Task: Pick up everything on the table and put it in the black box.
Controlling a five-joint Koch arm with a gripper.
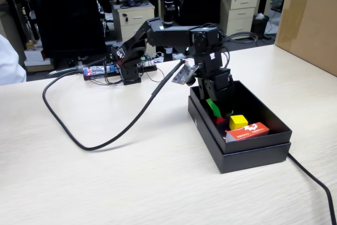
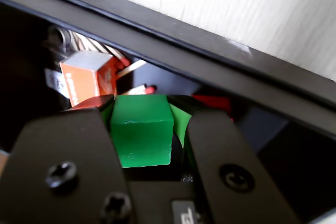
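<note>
The black box point(image 1: 253, 150) stands on the beige table point(image 1: 131, 183), right of centre in the fixed view. My gripper point(image 1: 213, 108) reaches down inside the box, shut on the green cube point(image 2: 142, 132), which sits squarely between the two black jaws in the wrist view. In the fixed view only a green strip point(image 1: 211, 105) shows at the jaws. The yellow cube point(image 1: 238, 121) rests on the box floor just right of the gripper. The red cube point(image 1: 220, 120) lies beside the yellow one, mostly hidden under the gripper. The box rim point(image 2: 210, 61) crosses the wrist view above the jaws.
A red-and-white carton point(image 1: 247, 131) lies in the box's near end, and it shows as an orange block point(image 2: 86, 77) in the wrist view. A thick black cable point(image 1: 95, 143) loops across the table on the left. Another cable point(image 1: 316, 183) runs off right. A brown cardboard box point(image 1: 310, 19) stands far right.
</note>
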